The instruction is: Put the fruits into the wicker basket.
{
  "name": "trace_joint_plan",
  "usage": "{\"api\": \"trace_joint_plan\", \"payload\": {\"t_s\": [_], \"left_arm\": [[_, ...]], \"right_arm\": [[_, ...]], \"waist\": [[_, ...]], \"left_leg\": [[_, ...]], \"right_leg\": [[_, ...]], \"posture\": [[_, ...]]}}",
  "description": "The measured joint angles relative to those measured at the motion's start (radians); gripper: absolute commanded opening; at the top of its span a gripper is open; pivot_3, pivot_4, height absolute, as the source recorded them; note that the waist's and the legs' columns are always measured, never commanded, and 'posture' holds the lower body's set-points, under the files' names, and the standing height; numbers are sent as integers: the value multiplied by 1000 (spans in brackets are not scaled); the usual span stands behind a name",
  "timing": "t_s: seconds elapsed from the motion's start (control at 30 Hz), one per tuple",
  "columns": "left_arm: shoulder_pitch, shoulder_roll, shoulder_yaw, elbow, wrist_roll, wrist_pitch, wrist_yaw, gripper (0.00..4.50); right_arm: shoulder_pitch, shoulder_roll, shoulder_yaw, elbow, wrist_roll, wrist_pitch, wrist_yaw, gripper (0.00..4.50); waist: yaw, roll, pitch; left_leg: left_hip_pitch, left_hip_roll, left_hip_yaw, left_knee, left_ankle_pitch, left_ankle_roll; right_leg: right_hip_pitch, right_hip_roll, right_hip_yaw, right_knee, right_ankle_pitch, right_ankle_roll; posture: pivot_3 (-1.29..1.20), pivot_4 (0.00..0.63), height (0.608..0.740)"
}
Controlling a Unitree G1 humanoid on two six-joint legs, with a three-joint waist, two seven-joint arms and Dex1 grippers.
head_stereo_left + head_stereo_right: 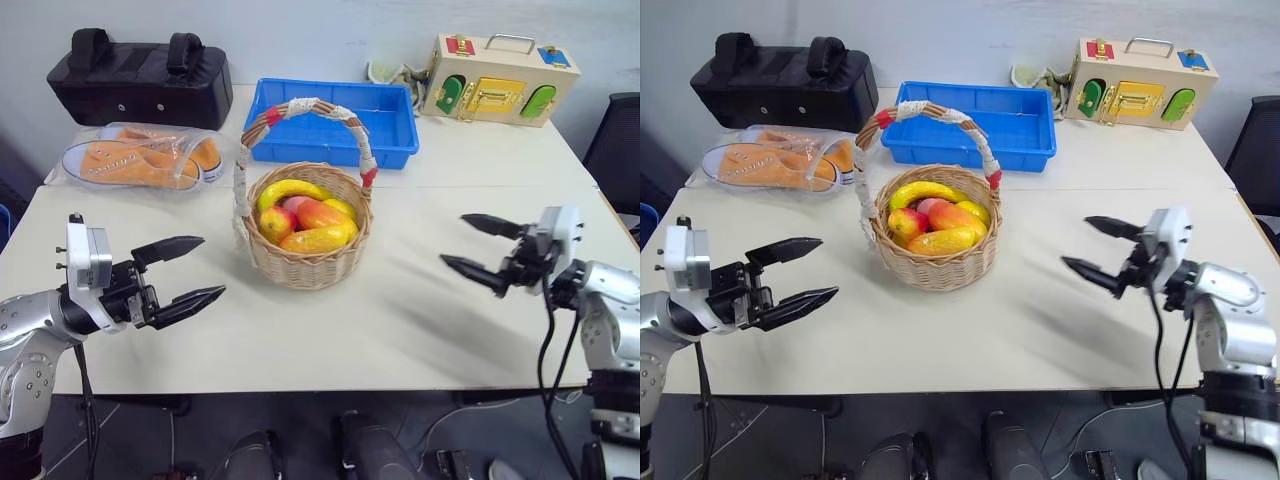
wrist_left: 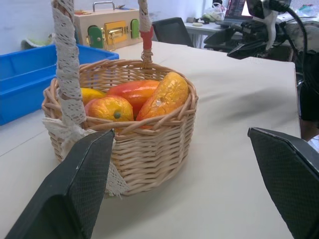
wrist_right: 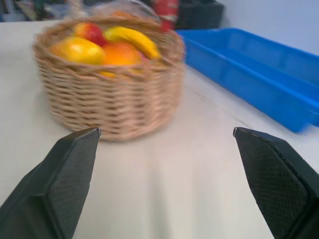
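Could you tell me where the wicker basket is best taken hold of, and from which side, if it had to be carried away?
Grip the wicker basket at the top of its arched handle, coming from above. The arch stands tall and free over the fruits, and its wrapped band looks slim enough for an open tool; the round wall is likely too wide.

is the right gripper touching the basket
Apart. In the left eye view the right gripper hangs open off to the basket's side, with a wide strip of bare table between them.
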Motion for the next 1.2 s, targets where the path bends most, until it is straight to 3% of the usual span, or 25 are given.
{"api": "trace_joint_plan", "payload": {"t_s": [0.2, 0.5, 0.87, 0.97, 1.2], "left_arm": [[-25, 27, -5, 5, -1, 18, -16, 4500], [-38, 42, -32, -29, -55, 98, -24, 4500], [-4, 53, -25, -118, -97, 147, 19, 4500], [-1, 53, -20, -119, -101, 151, 26, 4500], [17, 54, 0, -126, -107, 154, 38, 4500]], "right_arm": [[-359, 20, 116, 323, -89, -139, 135, 4444], [-758, 190, 258, 760, -227, -201, 277, 4444], [-915, 315, 268, 957, -310, -245, 298, 4444], [-921, 343, 267, 971, -315, -244, 301, 3879], [-934, 373, 275, 979, -357, -248, 302, 1442]], "waist": [[-17, 3, 2], [-23, 4, 2], [-25, 4, 2], [-26, 4, 2], [-25, 4, 2]], "left_leg": [[0, 1, -1, 0, 1, -3], [-3, 1, -1, 0, 1, -3], [-2, 1, -1, 2, 1, -3], [-2, 1, -1, 2, 2, -4], [-2, 1, -2, 1, 1, -4]], "right_leg": [[-1, 1, 0, 1, 0, 0], [-3, 0, -1, 0, 0, 0], [-3, -1, -1, 6, 0, 0], [-4, -1, -1, 7, 0, 0], [-5, -1, -1, 8, 0, 0]], "posture": [[0, 150, 740], [0, 150, 740], [0, 150, 740], [0, 150, 740], [0, 150, 740]]}}
